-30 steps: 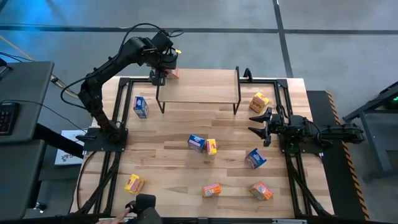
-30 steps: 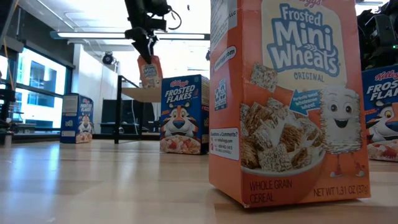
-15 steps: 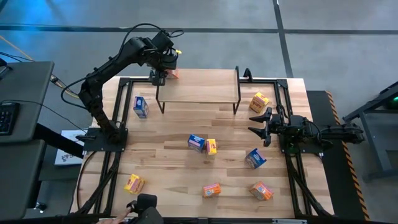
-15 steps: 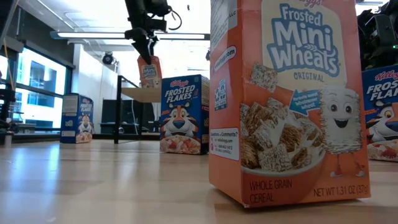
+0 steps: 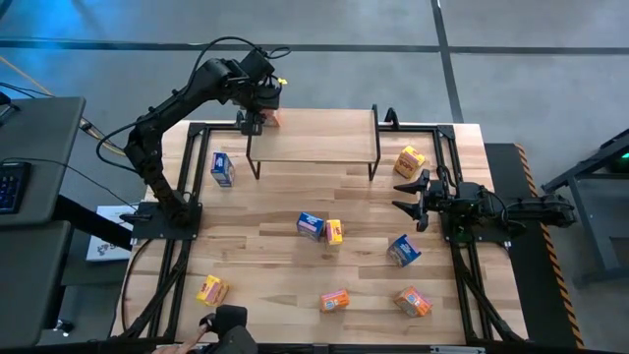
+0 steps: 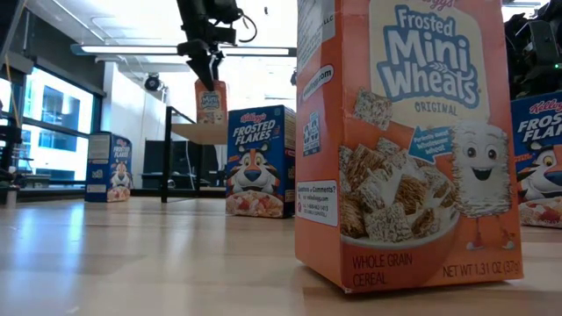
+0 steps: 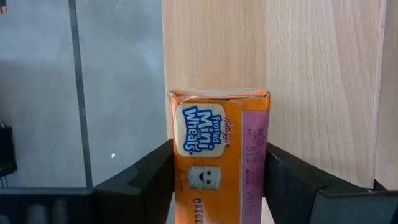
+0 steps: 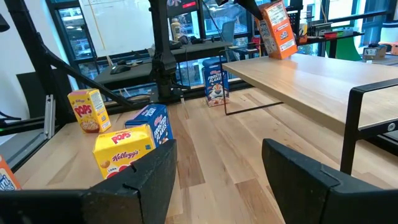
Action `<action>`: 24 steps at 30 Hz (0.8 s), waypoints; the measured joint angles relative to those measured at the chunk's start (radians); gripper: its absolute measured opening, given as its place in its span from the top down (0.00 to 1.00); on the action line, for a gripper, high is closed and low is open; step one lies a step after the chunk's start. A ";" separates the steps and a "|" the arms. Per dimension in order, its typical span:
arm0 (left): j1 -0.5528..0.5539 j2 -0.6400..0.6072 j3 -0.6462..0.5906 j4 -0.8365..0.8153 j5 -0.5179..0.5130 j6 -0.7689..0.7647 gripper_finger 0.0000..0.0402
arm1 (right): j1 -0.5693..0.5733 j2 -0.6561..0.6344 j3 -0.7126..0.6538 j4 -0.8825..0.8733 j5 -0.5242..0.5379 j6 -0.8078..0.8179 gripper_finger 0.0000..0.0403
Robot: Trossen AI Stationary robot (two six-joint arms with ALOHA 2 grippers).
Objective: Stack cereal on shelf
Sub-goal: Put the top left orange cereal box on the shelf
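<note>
An orange Mini Wheats cereal box (image 5: 269, 117) sits in my opening left gripper (image 5: 254, 120) at the far left corner of the shelf (image 5: 314, 138), a light-wood board on thin black legs. In the low view the box (image 6: 211, 101) stands on the board below the gripper (image 6: 207, 75). My right gripper (image 5: 401, 197) waits open, low over the table's right side, touching nothing. Several blue, yellow and orange boxes stand or lie on the table, such as a blue one (image 5: 311, 225) and a yellow one (image 5: 409, 160). My left gripper is letting go of the orange box between its two fingers (image 7: 152, 177), one on each opposite side, at the box's upper end (image 6: 209, 84). The fingers come from above, pointing down. The box rests on the board below them, slightly tilted (image 8: 277, 22).
More boxes are scattered over the table: blue (image 5: 222, 169), blue (image 5: 403, 250), yellow (image 5: 210, 290), orange (image 5: 334, 300), orange (image 5: 413, 301). A big orange box (image 6: 404, 140) stands close to the low camera. The rest of the shelf board (image 7: 311, 74) is bare wood.
</note>
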 joint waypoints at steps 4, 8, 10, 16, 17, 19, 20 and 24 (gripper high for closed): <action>0.000 0.000 0.000 0.005 -0.003 0.000 0.48 | 0.000 0.000 0.000 0.000 0.000 0.000 0.43; 0.000 0.000 0.000 0.030 -0.007 0.015 0.48 | 0.000 0.000 0.000 0.000 0.000 0.000 0.43; 0.000 0.000 0.000 0.041 -0.007 0.016 0.48 | 0.000 0.000 0.000 0.000 0.000 0.000 0.43; 0.000 0.000 0.000 0.044 -0.007 0.015 0.48 | 0.000 0.000 0.000 0.000 0.000 0.000 0.43; 0.000 0.000 0.000 0.044 -0.008 0.015 0.48 | 0.000 0.000 0.000 0.000 0.000 0.000 0.43; 0.000 0.000 0.000 0.044 -0.011 0.015 0.48 | 0.000 0.000 0.000 0.000 0.000 0.000 0.43; 0.002 -0.001 0.000 0.046 -0.012 0.016 0.48 | 0.000 0.000 0.000 0.000 0.000 0.000 0.43; 0.006 -0.003 0.000 0.062 -0.017 0.016 0.48 | 0.000 0.000 0.000 0.000 0.000 0.000 0.43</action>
